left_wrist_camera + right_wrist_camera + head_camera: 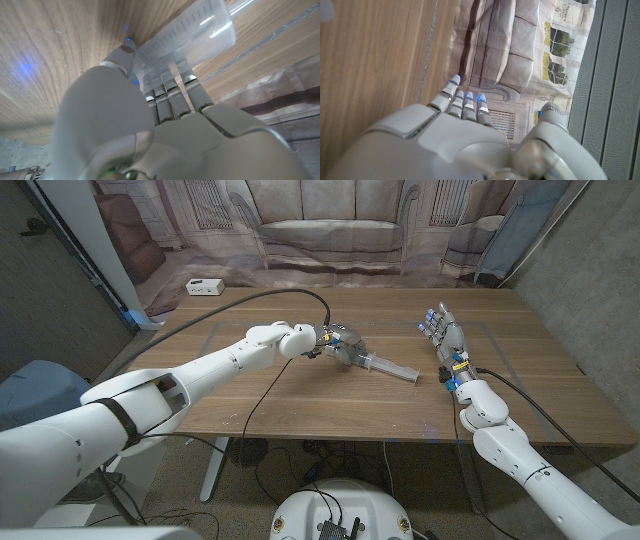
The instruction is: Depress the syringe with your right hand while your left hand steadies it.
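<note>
A wooden table (pixel 330 405) spans the head view, backed by a printed backdrop (pixel 330 225) of a sofa and panelled walls that hangs just behind its far edge. A white power strip (pixel 204 286) sits near the table's far left corner.

The left arm (pixel 190 380) reaches in across the table to its middle, where the left hand (pixel 338 343) rests on the syringe (pixel 385 366). In the left wrist view the fingers (pixel 172 82) are pressed together over the clear, graduated barrel (pixel 187 32), with the thumb (pixel 120 57) at the barrel's near side (the syringe lies flat on the wood, held down there). From the head view the syringe stretches out of that hand toward the right, its free end lying on the bare table.

The right hand (pixel 448 340) stands near the table's right side, well apart from the syringe, fingers straight and holding nothing. In the right wrist view its fingertips (pixel 467 95) glow blue, close together, with the thumb (pixel 551 112) set apart.
</note>
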